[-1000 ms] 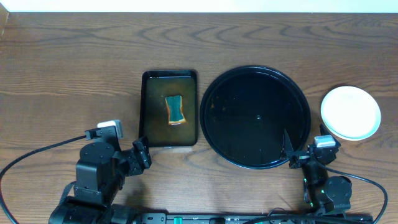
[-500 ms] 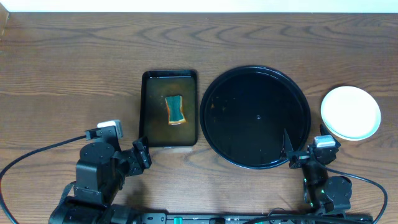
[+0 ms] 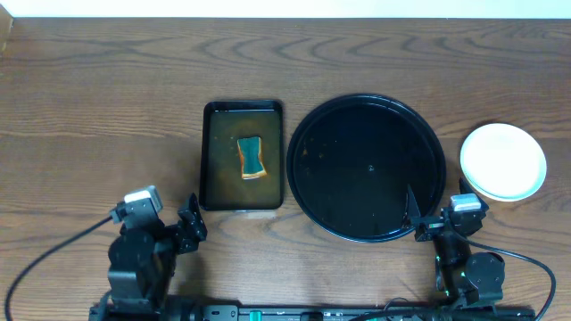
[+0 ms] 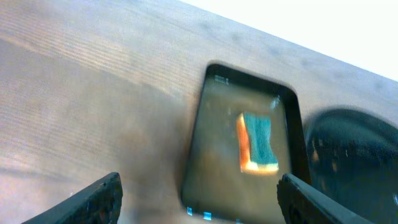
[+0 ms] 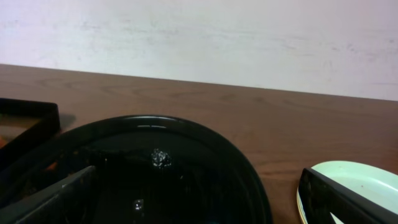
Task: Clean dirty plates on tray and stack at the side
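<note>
My left gripper point(image 4: 198, 196) hangs wide open and empty, facing the pan point(image 4: 214, 158) with its sponge point(image 4: 257, 142). My right gripper point(image 5: 199, 196) gapes at the tray point(image 5: 155, 186) rim, plates point(image 3: 503, 160) stacked beside.

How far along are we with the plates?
Looks finished. The plates sit stacked right of the tray, which is bare; the sponge lies in the pan. Nothing in hand: left gripper and right gripper are open, empty. Nothing visibly left.
</note>
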### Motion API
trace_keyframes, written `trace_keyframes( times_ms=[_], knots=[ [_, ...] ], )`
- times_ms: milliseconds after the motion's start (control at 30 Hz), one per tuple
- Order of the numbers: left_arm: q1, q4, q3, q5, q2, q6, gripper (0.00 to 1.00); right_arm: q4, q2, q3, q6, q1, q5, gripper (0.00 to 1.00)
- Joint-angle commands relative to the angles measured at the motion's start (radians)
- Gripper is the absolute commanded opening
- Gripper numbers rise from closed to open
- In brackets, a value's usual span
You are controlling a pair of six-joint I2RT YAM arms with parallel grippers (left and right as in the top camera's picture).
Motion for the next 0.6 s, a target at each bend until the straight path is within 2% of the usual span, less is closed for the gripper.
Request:
trace_keyframes(
  times_ms=[0, 200, 367, 500, 567],
  knots=[
    [0.038, 0.112, -0.114, -0.013, -0.101, 0.024, 0.8, -0.005, -0.004, -0.001, -0.01, 0.01, 0.006, 0.99],
    [0.055, 0.366, -0.286, -0.011, -0.224, 0.107, 0.8, -0.005, -0.004, -0.001, -0.01, 0.01, 0.006, 0.99],
    [0.055, 0.594, -0.413, 0.032, -0.233, 0.228, 0.8, -0.005, -0.004, -0.001, -0.01, 0.01, 0.006, 0.99],
    [0.055, 0.593, -0.472, 0.034, -0.233, 0.228, 0.8, -0.005, -0.004, -0.001, -0.01, 0.01, 0.005, 0.99],
    [0.054, 0.543, -0.47, 0.023, -0.231, 0.228, 0.8, -0.005, -0.004, -0.001, -0.01, 0.01, 0.006, 0.99]
  ],
)
